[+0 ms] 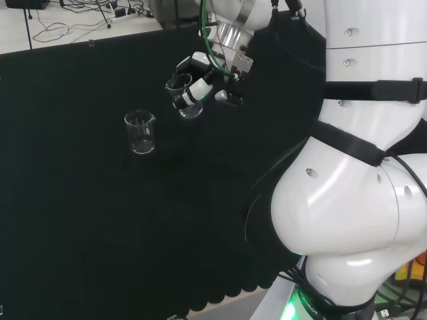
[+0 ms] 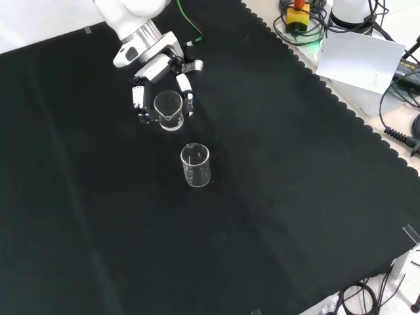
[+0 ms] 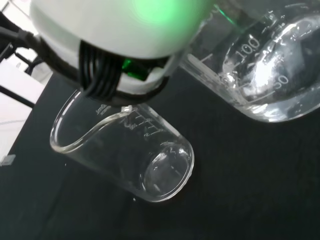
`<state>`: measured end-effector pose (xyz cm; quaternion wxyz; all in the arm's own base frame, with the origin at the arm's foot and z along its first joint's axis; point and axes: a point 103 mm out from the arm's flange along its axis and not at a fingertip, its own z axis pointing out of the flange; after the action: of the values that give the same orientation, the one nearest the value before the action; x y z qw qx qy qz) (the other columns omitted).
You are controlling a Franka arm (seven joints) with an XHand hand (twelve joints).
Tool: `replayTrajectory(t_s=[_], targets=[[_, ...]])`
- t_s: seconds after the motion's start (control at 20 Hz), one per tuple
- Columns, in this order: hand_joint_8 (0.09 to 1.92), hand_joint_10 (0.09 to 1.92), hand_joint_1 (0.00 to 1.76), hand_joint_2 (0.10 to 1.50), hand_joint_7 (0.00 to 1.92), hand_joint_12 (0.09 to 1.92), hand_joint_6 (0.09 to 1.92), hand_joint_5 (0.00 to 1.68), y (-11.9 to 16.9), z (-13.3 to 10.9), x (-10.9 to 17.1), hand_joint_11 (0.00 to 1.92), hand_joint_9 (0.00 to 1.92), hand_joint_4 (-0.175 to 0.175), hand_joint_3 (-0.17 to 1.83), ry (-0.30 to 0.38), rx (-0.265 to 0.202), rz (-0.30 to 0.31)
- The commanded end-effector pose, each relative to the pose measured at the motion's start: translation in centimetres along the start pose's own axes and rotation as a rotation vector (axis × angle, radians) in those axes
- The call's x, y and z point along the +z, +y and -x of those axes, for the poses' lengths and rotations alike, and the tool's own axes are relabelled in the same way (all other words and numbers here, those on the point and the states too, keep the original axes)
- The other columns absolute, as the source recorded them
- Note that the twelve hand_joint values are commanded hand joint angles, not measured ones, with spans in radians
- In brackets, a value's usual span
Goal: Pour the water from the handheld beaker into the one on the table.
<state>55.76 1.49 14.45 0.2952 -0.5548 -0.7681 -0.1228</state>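
Observation:
My hand hangs above the black cloth, its fingers curled round a clear glass beaker. In the front view the hand comes in from the top, and the held beaker shows its open mouth with the spout toward the second beaker. In the wrist view the held beaker has clear water in its bottom. A second clear beaker stands upright on the cloth, to the left of the hand and nearer in the head view. This standing beaker looks empty and sits apart from the held one.
The arm's own white links take up the right of the head view. Beyond the cloth's scalloped edge, a white sheet and cables lie at the front view's right. More cables lie on the bench behind the cloth.

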Motion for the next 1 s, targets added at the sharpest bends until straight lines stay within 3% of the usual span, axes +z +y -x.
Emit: replayTrajectory(t_s=[0.05, 1.0], targets=[[1.21, 1.08, 1.42, 0.54, 1.08, 1.03, 1.19, 1.01, -0.1, -0.9, -0.3, 0.91, 1.23, -0.166, 1.02, -0.034, 0.000, -0.036], [1.22, 1.08, 1.42, 0.54, 1.08, 1.04, 1.20, 1.01, 0.9, -4.3, -0.6, 0.91, 1.23, -0.167, 1.03, -0.237, -0.011, -0.276]])
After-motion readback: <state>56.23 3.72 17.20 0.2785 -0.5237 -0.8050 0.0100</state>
